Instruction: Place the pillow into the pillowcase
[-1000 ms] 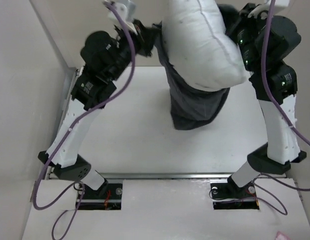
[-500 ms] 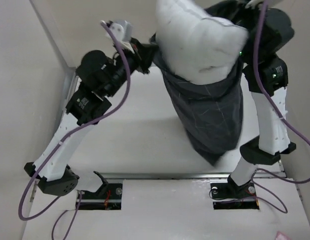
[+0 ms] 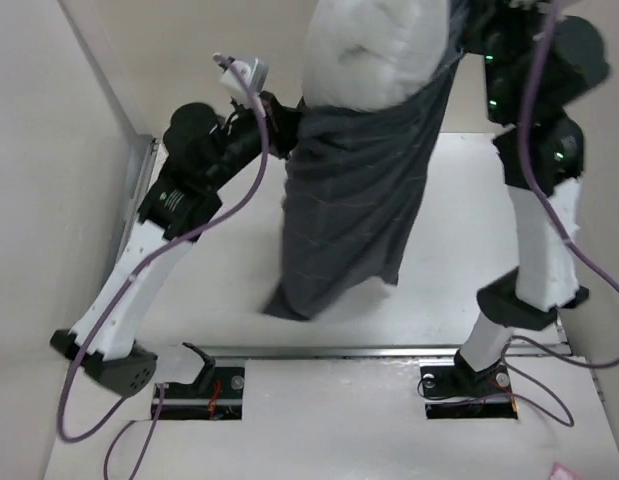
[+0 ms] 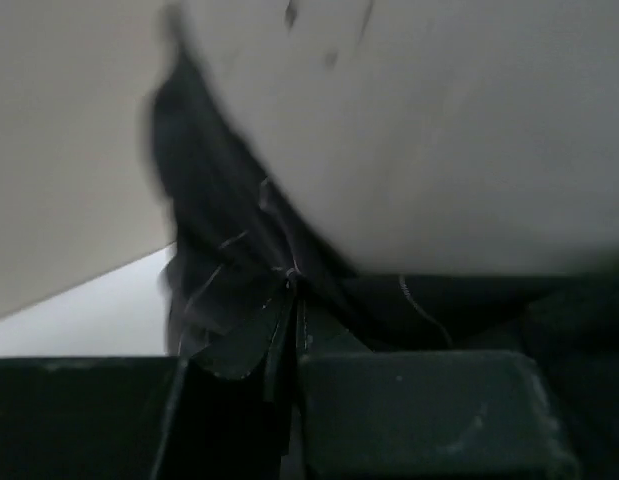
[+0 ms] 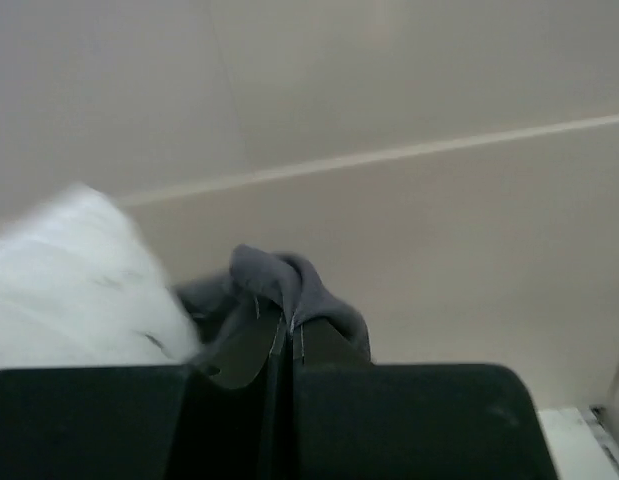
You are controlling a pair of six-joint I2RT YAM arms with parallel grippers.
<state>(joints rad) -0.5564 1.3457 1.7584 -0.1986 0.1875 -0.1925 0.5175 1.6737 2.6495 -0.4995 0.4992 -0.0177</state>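
**Top external view.** I see the pillowcase (image 3: 354,200) hanging as a limp dark sack with a thin light grid. It is held up by its mouth above the table (image 3: 219,270). Its lower end droops toward the table's near edge, and I cannot tell whether it touches the surface. The pillow (image 3: 374,50) sits in the open mouth, and its white upper part bulges out at the top of the frame. The left gripper (image 3: 287,125) meets the left edge of the mouth. The right gripper (image 3: 461,45) meets the right edge and is largely hidden from this angle.

**Left wrist view.** The left gripper (image 4: 292,300) is clenched on a pinched fold of the pillowcase (image 4: 214,270). The pillow (image 4: 439,130) fills the upper right and presses against the cloth just above the fingers. A pale strip of table (image 4: 89,305) shows at lower left.

**Right wrist view.** The right gripper (image 5: 287,335) is clamped tight on a bunched grey hem of the pillowcase (image 5: 289,280). The pillow (image 5: 69,290) is blurred at the left and touches that cloth. A plain beige wall (image 5: 389,100) lies behind.
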